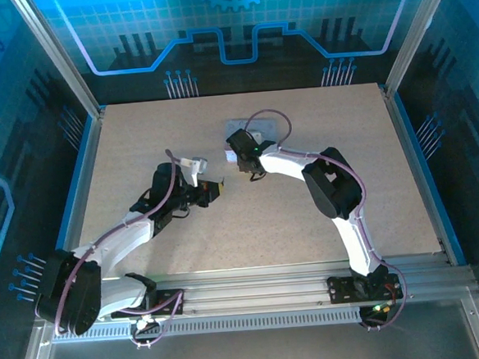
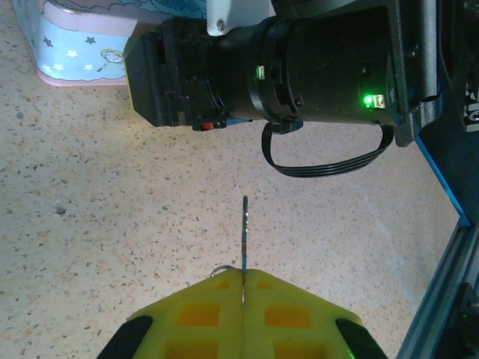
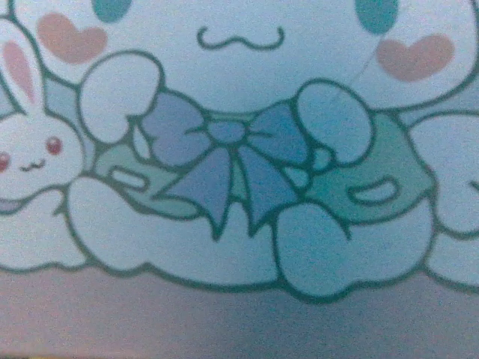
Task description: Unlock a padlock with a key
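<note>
My left gripper (image 2: 243, 275) is shut on the key (image 2: 245, 232), a thin dark blade that sticks straight out from between the yellow fingertips (image 2: 202, 299), with a small ring beside it. In the top view the left gripper (image 1: 216, 190) sits mid-table and points toward the right gripper (image 1: 249, 164), a short gap away. The right arm's black wrist (image 2: 314, 67) crosses just beyond the key tip. The right gripper hangs at the front edge of the cartoon-printed tin (image 3: 239, 149), and I cannot tell how its jaws stand. The padlock is hidden.
The tin (image 1: 260, 127) lies at the back middle of the speckled table (image 1: 138, 137), its pastel side (image 2: 75, 45) showing past the key. Aluminium rails (image 1: 255, 281) run along the near edge, and blue walls enclose the other sides.
</note>
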{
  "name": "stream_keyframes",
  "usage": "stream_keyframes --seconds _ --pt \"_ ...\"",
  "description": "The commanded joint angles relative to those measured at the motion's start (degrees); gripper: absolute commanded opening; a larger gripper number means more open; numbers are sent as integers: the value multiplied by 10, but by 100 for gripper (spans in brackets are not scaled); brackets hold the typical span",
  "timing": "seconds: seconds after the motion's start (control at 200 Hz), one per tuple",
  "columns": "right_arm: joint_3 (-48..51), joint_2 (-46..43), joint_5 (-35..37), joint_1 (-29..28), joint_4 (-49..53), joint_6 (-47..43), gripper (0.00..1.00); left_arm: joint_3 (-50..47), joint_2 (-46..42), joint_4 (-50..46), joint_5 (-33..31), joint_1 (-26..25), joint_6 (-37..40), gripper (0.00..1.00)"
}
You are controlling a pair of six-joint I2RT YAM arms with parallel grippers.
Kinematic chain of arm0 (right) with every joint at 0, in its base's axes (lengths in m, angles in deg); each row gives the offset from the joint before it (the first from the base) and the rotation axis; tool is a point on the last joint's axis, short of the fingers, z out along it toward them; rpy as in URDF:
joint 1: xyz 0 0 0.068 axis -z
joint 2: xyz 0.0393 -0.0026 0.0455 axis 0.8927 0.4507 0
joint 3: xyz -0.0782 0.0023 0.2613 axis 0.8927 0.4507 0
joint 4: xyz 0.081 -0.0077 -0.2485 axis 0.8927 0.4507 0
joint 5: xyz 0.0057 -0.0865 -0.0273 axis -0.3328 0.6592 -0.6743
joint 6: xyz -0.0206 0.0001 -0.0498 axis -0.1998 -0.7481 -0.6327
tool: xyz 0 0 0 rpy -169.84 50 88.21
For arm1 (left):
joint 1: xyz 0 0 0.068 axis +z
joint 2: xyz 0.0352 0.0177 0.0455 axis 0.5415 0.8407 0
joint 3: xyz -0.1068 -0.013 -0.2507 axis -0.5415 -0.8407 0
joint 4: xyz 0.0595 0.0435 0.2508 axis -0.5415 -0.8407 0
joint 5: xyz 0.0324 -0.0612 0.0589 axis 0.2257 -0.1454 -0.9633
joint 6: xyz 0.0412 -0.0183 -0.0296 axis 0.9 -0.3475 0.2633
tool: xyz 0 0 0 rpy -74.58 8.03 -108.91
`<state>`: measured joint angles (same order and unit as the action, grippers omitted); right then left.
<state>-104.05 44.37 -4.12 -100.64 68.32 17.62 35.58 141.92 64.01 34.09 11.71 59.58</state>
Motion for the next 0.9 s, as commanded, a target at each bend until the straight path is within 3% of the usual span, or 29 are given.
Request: stream_keyframes --seconds 0.0,0.385,0.57,0.895 --pt "-26 17 22 -2 -1 9 45 18 3 15 22 8 9 0" --pt "-59 43 11 -3 21 14 45 -3 -3 26 37 22 9 0" --pt "-71 50 10 -3 33 20 32 -12 -6 33 43 27 12 0" --pt "-70 49 20 -9 30 13 18 -24 -22 28 53 36 19 0"
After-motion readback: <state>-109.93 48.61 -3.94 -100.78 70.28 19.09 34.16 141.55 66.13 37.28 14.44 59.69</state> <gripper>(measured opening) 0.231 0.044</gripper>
